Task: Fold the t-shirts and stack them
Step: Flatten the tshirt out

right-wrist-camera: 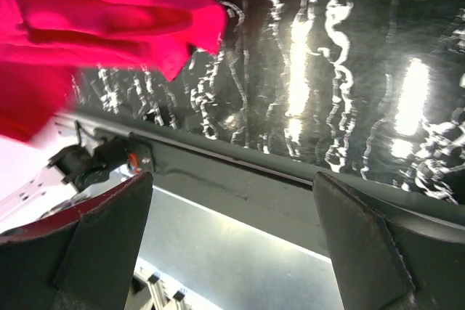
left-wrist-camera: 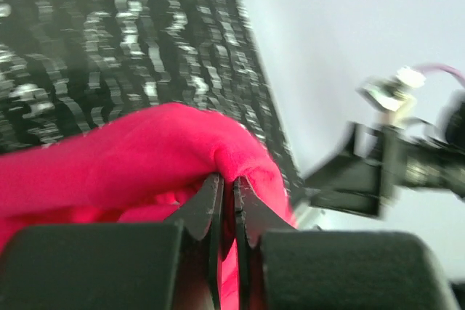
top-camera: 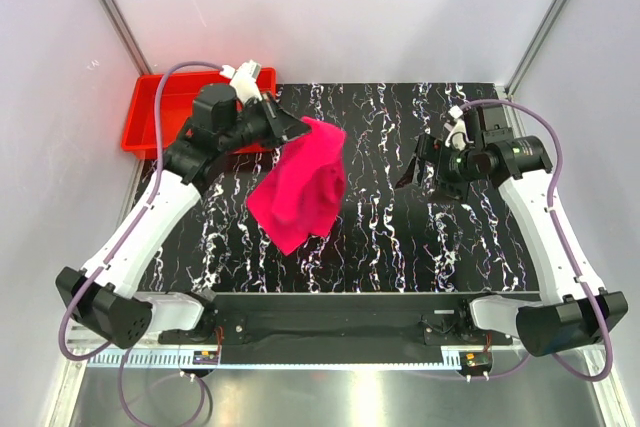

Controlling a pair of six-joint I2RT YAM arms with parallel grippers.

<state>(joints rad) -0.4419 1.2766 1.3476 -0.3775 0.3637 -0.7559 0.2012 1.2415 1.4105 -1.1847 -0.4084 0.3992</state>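
**Above the worktop's left half, a pink t-shirt hangs bunched from the left fingers**

Over the left half of the dark marbled worktop [top-camera: 400, 237], the t-shirt [top-camera: 298, 187] dangles in a crumpled drape just beside the near right corner of the red tray [top-camera: 150, 117]. Whether its lowest fold touches the worktop cannot be told from above.

The cloth looks light, soft and limp. It should sag and collapse wherever it is unsupported, and a single pinch will only gather it into a bundle. It is neither fragile nor slippery, so a firm pinch on a thin layer should hold. To spread it flat, the best places to hold it are likely two separate points along one edge, such as the shoulders or the hem corners, rather than the middle of the bunch.

The left fingers [left-wrist-camera: 205, 212] are nearly closed, pinching a ridge of pink cloth at the top of the drape. The left arm [top-camera: 150, 217] reaches up and forward from its base, its wrist turned toward the centre.

The right arm [top-camera: 545, 217] is bent inward over the right side, well apart from the shirt. The right fingers [right-wrist-camera: 367, 234] are spread wide with nothing between them, facing the shirt.
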